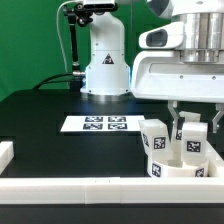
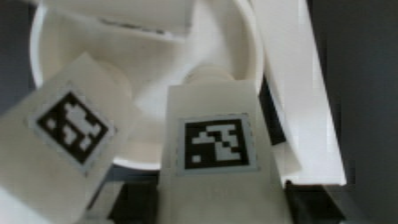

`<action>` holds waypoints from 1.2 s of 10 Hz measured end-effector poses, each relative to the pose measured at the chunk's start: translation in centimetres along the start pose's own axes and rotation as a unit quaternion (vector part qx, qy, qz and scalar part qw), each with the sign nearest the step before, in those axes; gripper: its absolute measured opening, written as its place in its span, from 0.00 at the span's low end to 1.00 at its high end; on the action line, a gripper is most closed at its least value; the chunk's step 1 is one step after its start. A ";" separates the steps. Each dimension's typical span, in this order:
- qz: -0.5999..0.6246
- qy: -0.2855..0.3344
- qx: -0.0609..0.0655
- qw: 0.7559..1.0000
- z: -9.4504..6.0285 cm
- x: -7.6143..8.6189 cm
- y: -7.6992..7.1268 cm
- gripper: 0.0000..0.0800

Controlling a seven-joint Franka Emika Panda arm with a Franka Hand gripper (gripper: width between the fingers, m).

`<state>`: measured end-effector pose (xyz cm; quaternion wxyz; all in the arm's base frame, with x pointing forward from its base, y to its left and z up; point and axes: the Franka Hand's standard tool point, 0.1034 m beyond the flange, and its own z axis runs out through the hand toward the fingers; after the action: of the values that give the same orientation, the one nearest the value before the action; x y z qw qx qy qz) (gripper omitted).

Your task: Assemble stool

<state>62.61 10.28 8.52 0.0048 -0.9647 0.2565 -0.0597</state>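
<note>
The stool's round white seat [image 1: 186,173] lies flat at the exterior view's right, close to the front rail. Three blocky white legs stand on it. One tagged leg [image 1: 155,142] stands free on the exterior view's left side of the seat. My gripper [image 1: 190,122] comes down from above and is shut on another leg [image 1: 192,146]. In the wrist view this held leg [image 2: 217,135] fills the space between my dark fingers [image 2: 146,200], tag facing the camera. A free leg [image 2: 71,122] leans beside it over the seat [image 2: 151,40].
The marker board [image 1: 105,124] lies mid-table. White border rails run along the front [image 1: 90,186] and the left edge [image 1: 8,152]; one rail [image 2: 299,90] passes close to the seat. The arm's white base [image 1: 105,62] stands at the back.
</note>
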 end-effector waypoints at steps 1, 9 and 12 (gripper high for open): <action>0.040 -0.003 0.003 0.999 0.0 0.0 0.0 0.43; 0.345 -0.041 0.032 0.937 0.2 -0.6 -0.8 0.43; 0.437 -0.051 0.031 0.898 0.4 -1.0 -1.1 0.43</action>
<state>62.35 11.68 8.05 0.0733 -0.7567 0.6496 -0.0108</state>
